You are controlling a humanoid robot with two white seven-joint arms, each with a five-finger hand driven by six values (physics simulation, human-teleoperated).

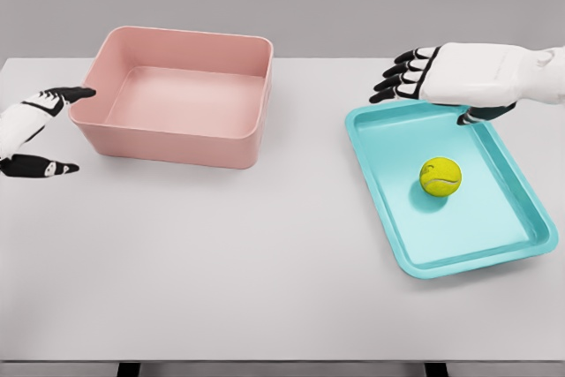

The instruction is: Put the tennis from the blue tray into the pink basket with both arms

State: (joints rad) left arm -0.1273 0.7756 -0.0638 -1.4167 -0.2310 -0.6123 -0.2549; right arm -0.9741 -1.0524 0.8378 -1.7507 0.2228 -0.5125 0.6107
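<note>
1. I see bright, even light from overhead across the whole table.
2. Soft, faint shadows sit under the pink basket and tennis ball.
3. I find everything sharp, without glare, blur or edge distortion.

Pink basket: a uniform soft salmon-pink inside and out, with the inner floor a shade paler; blue tray: flat turquoise-cyan, its rim slightly lighter than the bed. Tennis ball: yellow-green with a thin pale curved seam line across it. Left hand and right hand: white shells with black fingers carrying small white marks at the joints; table: plain light grey-white against a grey backdrop.
</note>
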